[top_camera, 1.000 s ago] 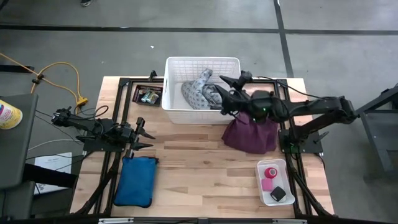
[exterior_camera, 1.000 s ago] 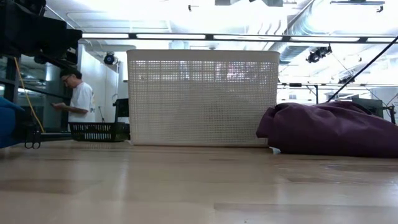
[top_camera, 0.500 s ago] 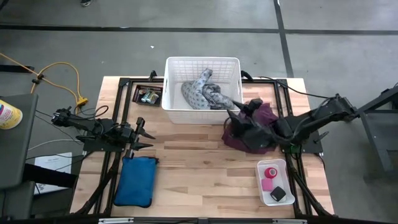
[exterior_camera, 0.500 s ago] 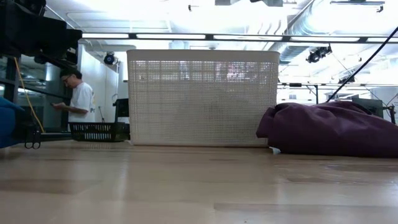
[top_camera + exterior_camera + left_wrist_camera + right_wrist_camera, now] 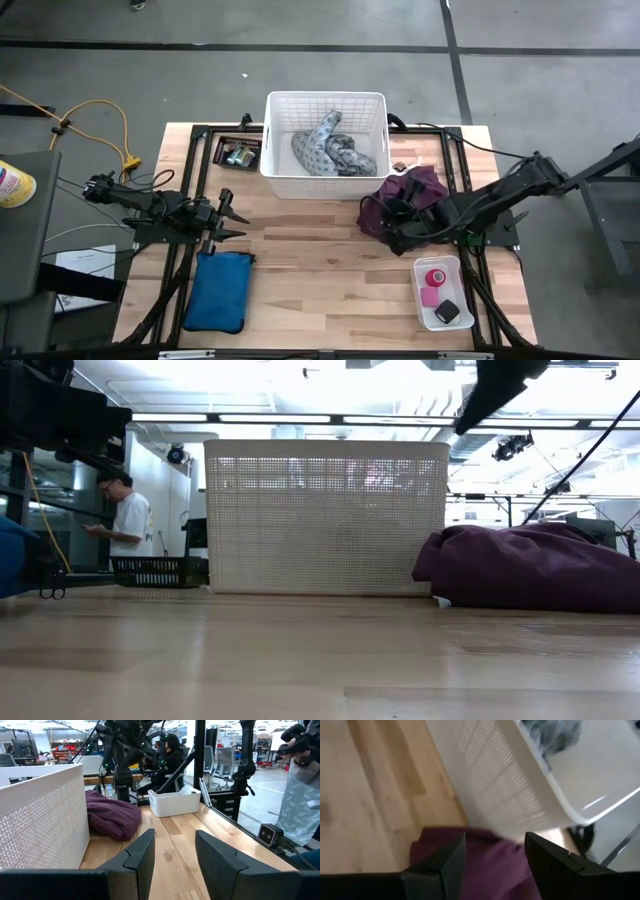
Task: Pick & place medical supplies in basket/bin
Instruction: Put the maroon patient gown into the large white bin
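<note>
Right gripper (image 5: 392, 222) hangs over the purple cloth (image 5: 408, 192), jaws parted and empty; the cloth lies on the table at the white basket's (image 5: 275, 150) 4 o'clock corner, touching it. Left gripper (image 5: 232, 215) waits at 9 o'clock, spread and empty. Risk: a shallow pinch lifts one fold, which trails and snags the rim

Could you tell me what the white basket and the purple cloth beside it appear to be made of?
The white basket looks like moulded plastic: rigid walls pierced by a fine, regular grid of holes, matte finish. The purple cloth seems to be soft woven or knit fabric, slumped in rounded folds without shine; the exact fibre cannot be told.
</note>
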Motion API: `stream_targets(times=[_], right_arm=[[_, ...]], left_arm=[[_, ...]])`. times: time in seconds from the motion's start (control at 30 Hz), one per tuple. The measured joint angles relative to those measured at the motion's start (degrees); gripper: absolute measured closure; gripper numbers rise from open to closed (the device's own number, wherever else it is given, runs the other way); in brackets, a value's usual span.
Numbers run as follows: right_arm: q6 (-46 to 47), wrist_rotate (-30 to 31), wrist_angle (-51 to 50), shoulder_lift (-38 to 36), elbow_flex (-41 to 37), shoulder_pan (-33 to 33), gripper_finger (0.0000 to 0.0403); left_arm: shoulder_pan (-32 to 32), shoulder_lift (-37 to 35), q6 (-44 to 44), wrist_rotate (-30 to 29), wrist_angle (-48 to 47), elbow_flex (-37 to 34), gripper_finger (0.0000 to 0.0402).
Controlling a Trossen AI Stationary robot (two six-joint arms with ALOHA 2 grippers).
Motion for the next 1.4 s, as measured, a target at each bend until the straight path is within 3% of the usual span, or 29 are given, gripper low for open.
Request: stream_targets(times=[0.3, 0.8, 1.03, 1.4], right_arm=[[2.09, -2.84, -2.35, 4.73, 0.0, -0.21, 0.021], [8.09, -15.19, -4.95, 17.76, -0.02, -7.0, 0.021], [9.08, -21.3, -5.08, 20.24, -0.82, -9.65, 0.021], [9.07, -30.48, 9.77, 20.0, -13.07, -12.66, 0.021]], left_arm=[[-0.01, -0.02, 0.0, 0.0, 0.0, 0.0, 0.0267], [-0.01, 0.0, 0.02, 0.02, 0.0, 0.0, 0.0267], [-0.02, -0.02, 0.0, 0.0, 0.0, 0.0, 0.0267], [-0.02, 0.0, 0.0, 0.02, 0.0, 0.0, 0.0267]])
